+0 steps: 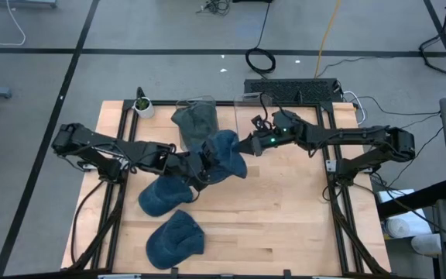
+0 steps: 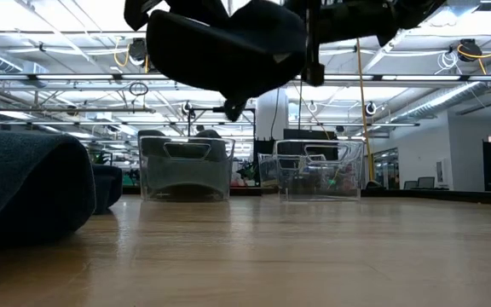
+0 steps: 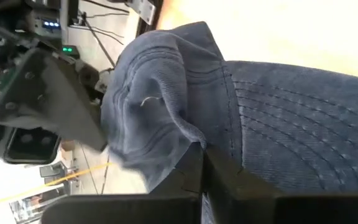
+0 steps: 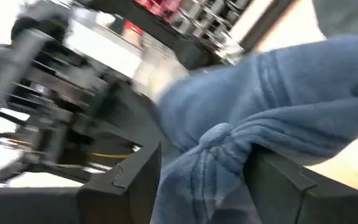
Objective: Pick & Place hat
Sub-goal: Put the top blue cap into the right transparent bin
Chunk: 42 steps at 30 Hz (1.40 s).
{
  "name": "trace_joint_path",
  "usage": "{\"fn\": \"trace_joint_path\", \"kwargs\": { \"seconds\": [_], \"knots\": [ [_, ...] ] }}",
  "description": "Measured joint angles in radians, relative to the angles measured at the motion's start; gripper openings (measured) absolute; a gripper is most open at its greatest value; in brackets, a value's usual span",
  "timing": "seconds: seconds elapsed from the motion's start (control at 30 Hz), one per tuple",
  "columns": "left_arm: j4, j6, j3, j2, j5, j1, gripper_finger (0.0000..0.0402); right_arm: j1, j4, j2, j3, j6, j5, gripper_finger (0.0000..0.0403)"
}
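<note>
Hat (image 1: 224, 153), blue, is raised above the tabletop (image 1: 285, 209) near its centre, held between both arms. Left hand (image 1: 201, 172), at the hat's 7 o'clock, is clamped shut on its fabric. Right hand (image 1: 248, 145), at its 3 o'clock, has fingers spread around a bunched fold. Two more hats (image 1: 161, 198) lie at 7 o'clock. Bin (image 1: 195, 116) stands at 11 o'clock.

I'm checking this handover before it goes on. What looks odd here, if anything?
The raised blue hat hangs crumpled between both arms: left gripper shut on it, right gripper's open fingers straddling a bunched fold.
</note>
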Motion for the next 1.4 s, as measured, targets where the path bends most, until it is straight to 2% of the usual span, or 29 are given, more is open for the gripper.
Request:
{"fn": "trace_joint_path", "kwargs": {
  "seconds": [0.13,0.4,0.7,0.8,1.07,1.23,1.4],
  "knots": [
    [0.001,-0.004,0.000,0.002,-0.001,0.000,0.0005,0.000,-0.083,0.001,0.000,-0.033,0.045,0.0195],
    [0.003,-0.015,0.000,0.002,-0.002,0.000,0.0004,0.000,-0.071,0.000,0.000,-0.047,0.014,0.0144],
    [0.004,-0.050,0.000,0.002,-0.005,0.001,0.0004,0.032,-0.012,0.000,-0.001,-0.115,-0.081,0.0010],
    [0.004,-0.086,0.000,0.002,-0.005,0.006,0.0010,0.060,0.029,0.000,-0.001,-0.129,-0.113,0.0004],
    [0.005,-0.294,0.000,0.002,0.045,0.006,0.0035,0.090,0.037,-0.066,-0.002,-0.227,-0.079,0.0001],
    [0.004,-0.400,0.000,0.002,0.049,0.006,0.0041,0.041,-0.026,-0.171,-0.001,-0.278,-0.041,0.0001],
    [0.004,-0.421,0.000,0.002,0.048,0.006,0.0041,-0.048,-0.152,-0.271,0.006,-0.349,0.053,0.0001]
  ]
}}
